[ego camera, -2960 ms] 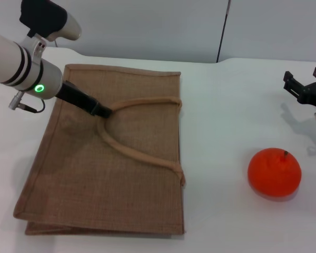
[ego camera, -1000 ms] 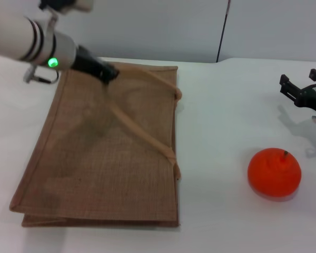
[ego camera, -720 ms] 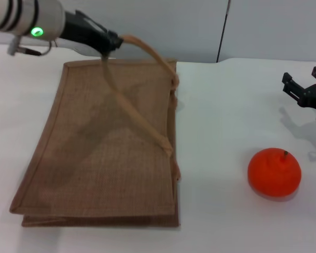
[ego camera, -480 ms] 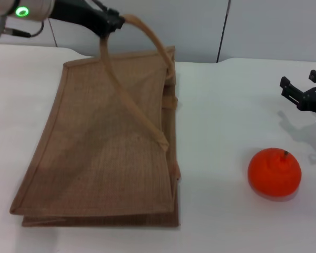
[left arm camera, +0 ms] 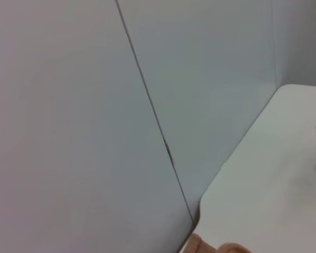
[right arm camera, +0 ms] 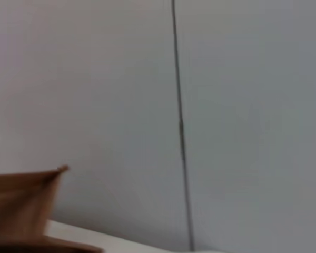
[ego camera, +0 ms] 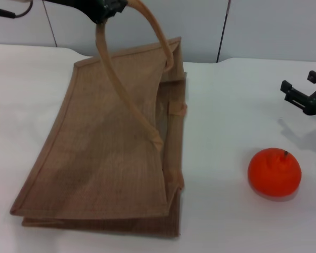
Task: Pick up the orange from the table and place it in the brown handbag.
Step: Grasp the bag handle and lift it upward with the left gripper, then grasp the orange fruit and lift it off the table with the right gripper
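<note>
Orange [ego camera: 274, 172] upright on table [ego camera: 226, 105], stem up.

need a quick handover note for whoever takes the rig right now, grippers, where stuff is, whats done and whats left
Left gripper: raised at the far left, jaws shut on one handle of the brown handbag, holding that side up so the mouth gapes toward the orange.
Right gripper: jaws open, empty, above the table at the right edge, beyond the orange.
Orange: on the table right of the bag, untouched.
Done: bag handle gripped and lifted.
Left: right gripper picks the orange and places it in the bag.
</note>
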